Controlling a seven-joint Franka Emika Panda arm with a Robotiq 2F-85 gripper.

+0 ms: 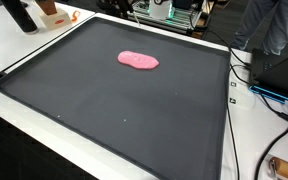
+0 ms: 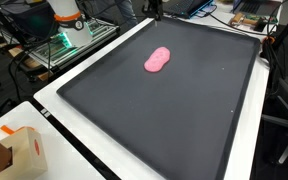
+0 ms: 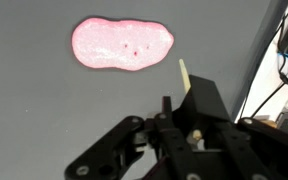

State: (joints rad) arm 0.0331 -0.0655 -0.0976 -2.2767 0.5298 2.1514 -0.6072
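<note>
A flat pink blob point(image 3: 122, 43) with a few small dark specks lies on a large black mat point(image 3: 44, 110). In both exterior views the pink blob point(image 1: 138, 61) point(image 2: 158, 60) sits alone toward the far part of the mat point(image 1: 114, 110) point(image 2: 174, 120). In the wrist view my gripper point(image 3: 177, 88) comes in from the bottom right, hovering short of the blob and a little to its right. Its black fingers stand close together with a black block-like tool between them, and a thin cream stick pokes out of it. The gripper itself shows at the far edge of the mat in the exterior views.
The mat lies on a white table point(image 1: 44, 130) point(image 2: 54, 110). Cables point(image 1: 249, 80) run along one side. A cardboard box point(image 2: 19, 150) stands at a table corner, and lab equipment point(image 2: 69, 25) point(image 1: 169, 12) sits beyond the mat's far edge.
</note>
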